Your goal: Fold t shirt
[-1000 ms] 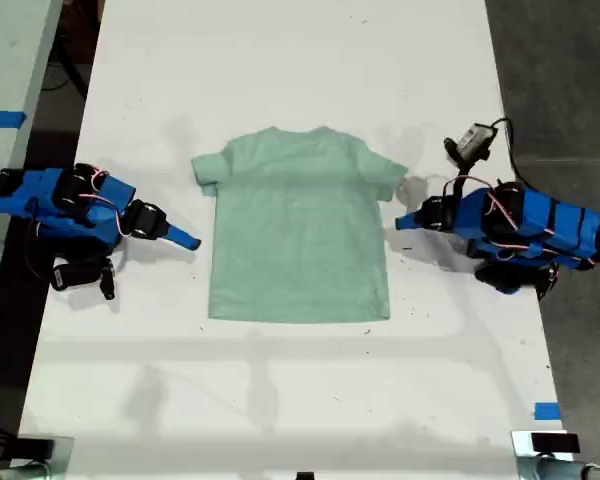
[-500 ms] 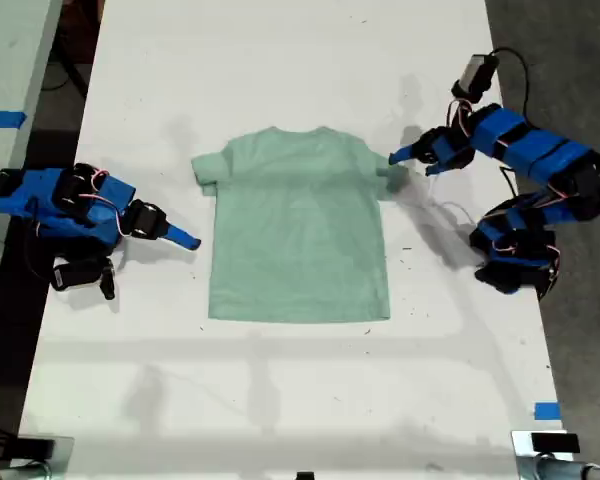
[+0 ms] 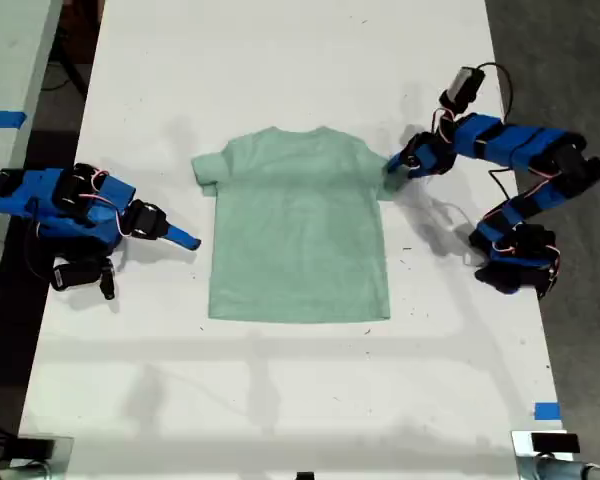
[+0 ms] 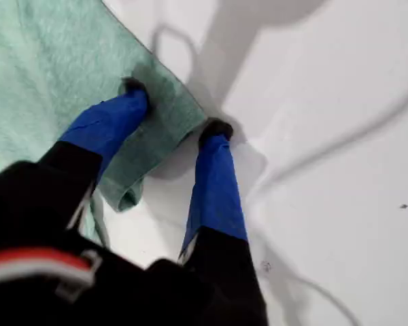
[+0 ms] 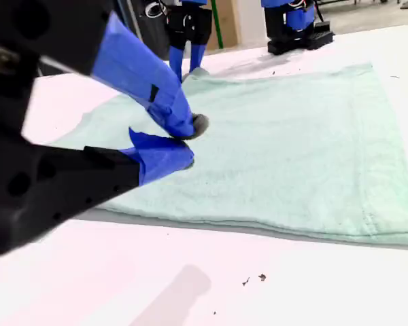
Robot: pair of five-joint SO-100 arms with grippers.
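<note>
Gripper jaws straddle a sleeve: my first gripper (image 4: 173, 109) stands open over the t shirt (image 3: 298, 225) sleeve hem, nothing clamped.
Flat on the white table (image 3: 280, 400), the shirt lies between both arms; my second gripper (image 5: 187, 142) rests nearly closed, empty.

No readable text, label, brand, number or sign in any view. T shirt (image 3: 298, 226) plain, no print. Blue arms unmarked. Blue tape pieces (image 3: 546, 411) on worktop (image 3: 280, 60) blank. Small dark device (image 3: 545, 442) at exterior view's lower right edge: surface too small to read.
</note>
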